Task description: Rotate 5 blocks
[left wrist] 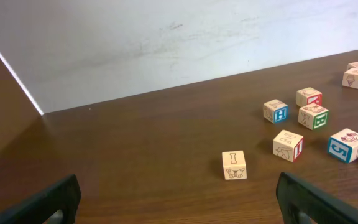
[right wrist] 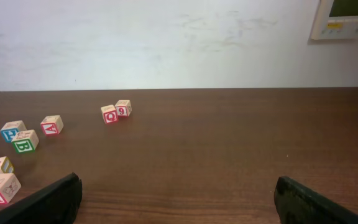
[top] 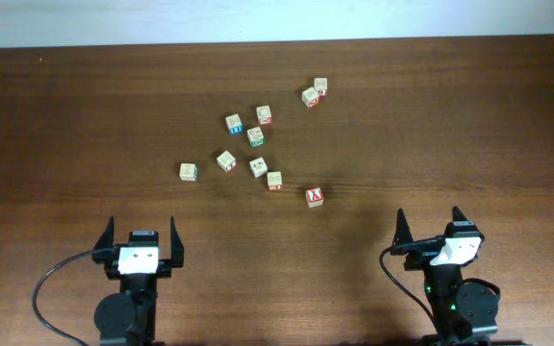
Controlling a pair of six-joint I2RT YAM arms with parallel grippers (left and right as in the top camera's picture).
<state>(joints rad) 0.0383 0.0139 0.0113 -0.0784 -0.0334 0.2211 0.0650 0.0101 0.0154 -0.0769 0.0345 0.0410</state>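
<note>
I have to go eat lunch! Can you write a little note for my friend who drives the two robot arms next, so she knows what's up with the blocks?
Left gripper: open, empty, at the near edge of the table, touching nothing.
Right gripper: the same, open and empty.
Blocks: ten are scattered mid-table. The red X block is the one closest to the near edge, a lone block sits farthest left, and a close pair sits farthest back.
Done: nothing shows that any block has been turned.
Left: rotate five blocks.
</note>
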